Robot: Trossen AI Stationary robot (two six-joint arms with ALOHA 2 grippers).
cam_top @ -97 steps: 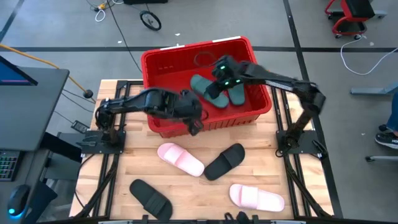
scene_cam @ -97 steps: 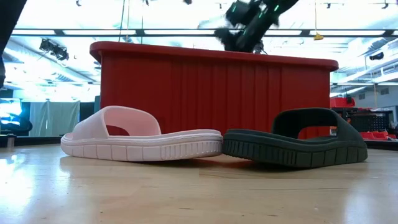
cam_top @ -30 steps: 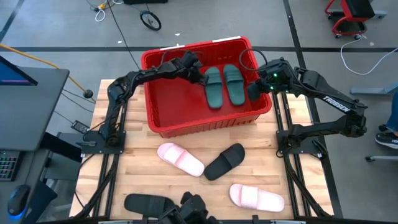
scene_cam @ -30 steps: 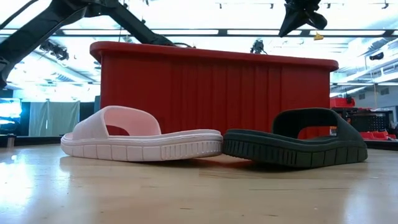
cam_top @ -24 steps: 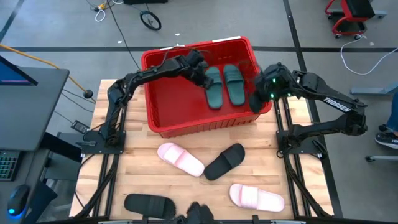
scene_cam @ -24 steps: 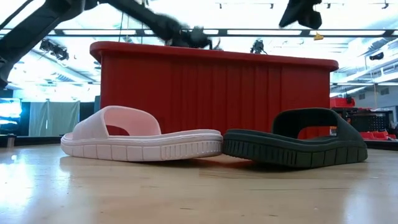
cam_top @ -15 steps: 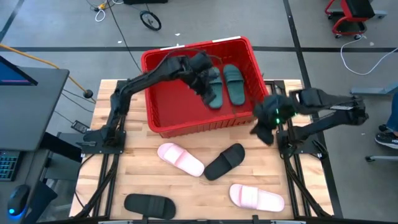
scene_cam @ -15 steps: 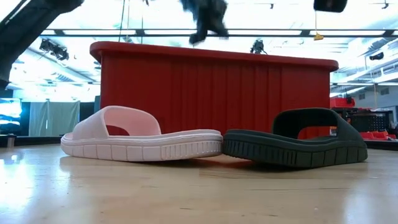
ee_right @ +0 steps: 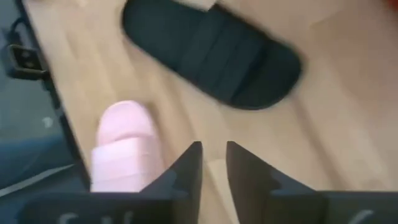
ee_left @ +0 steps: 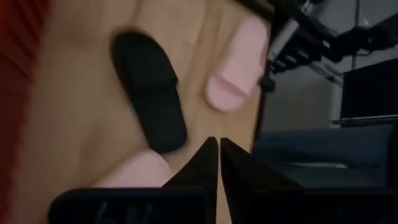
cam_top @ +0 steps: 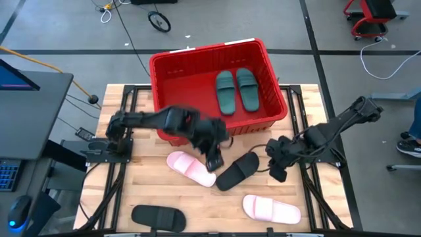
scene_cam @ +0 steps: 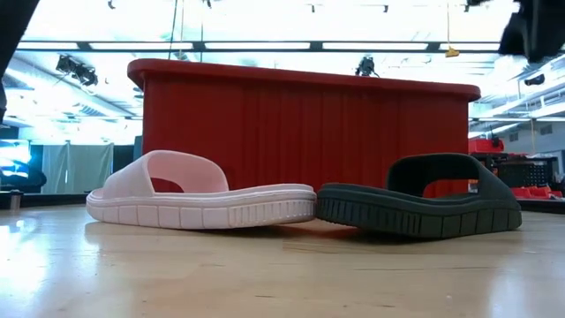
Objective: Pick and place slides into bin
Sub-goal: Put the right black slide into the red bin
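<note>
The red bin (cam_top: 164, 99) stands at the table's far middle with two dark green slides (cam_top: 235, 90) lying flat inside. On the table lie a pale pink slide (cam_top: 191, 168), a black slide (cam_top: 238, 170), a second pink slide (cam_top: 271, 209) and a second black slide (cam_top: 156, 215). My left gripper (cam_top: 213, 159) is shut and empty over the first pink slide's right end; in the left wrist view (ee_left: 217, 163) its fingertips meet. My right gripper (cam_top: 276, 172) hangs just right of the middle black slide (ee_right: 211, 53), its fingers (ee_right: 213, 163) a narrow gap apart and empty.
In the low view the pink slide (scene_cam: 203, 199) and the black slide (scene_cam: 424, 208) lie sole-down in front of the bin's near wall (scene_cam: 300, 132). Bare wood shows at the table's left side (cam_top: 141, 181). The arm bases stand at both table sides.
My left gripper has left the bin, crossed its near wall and come down toward the near edge, over the pink slide. My right gripper has swung from the bin's right rim toward the near edge and down beside the middle black slide. The slides have stayed put.
</note>
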